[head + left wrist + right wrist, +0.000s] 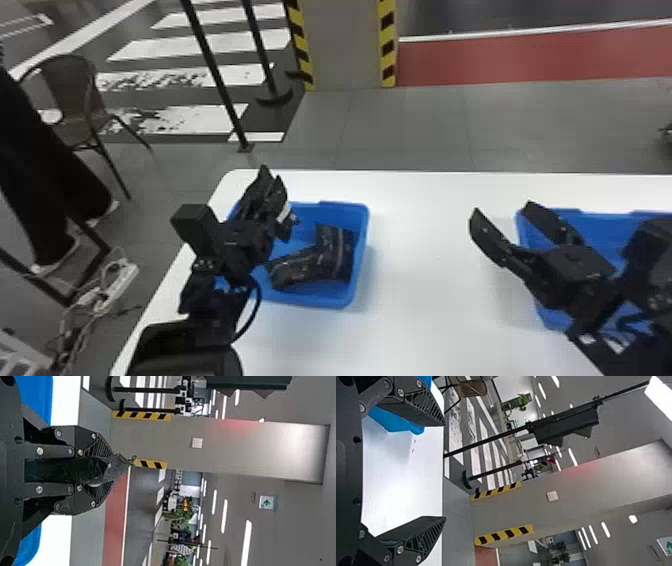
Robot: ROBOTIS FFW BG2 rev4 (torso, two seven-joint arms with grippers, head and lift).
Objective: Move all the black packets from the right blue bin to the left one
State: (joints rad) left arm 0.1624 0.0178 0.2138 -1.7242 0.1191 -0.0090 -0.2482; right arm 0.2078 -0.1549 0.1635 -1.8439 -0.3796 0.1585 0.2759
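See a brown chair and white power strip at left. Notice black posts beside a striped pillar.

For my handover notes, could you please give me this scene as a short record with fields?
left gripper: above the left bin, fingers shut on a packet
left gripper's point
held packet: black
left bin: blue, with black packets inside
right gripper: fingers open and empty, by the right bin's left edge
right bin: blue, partly hidden by the right arm; contents unclear
table: white, under both bins
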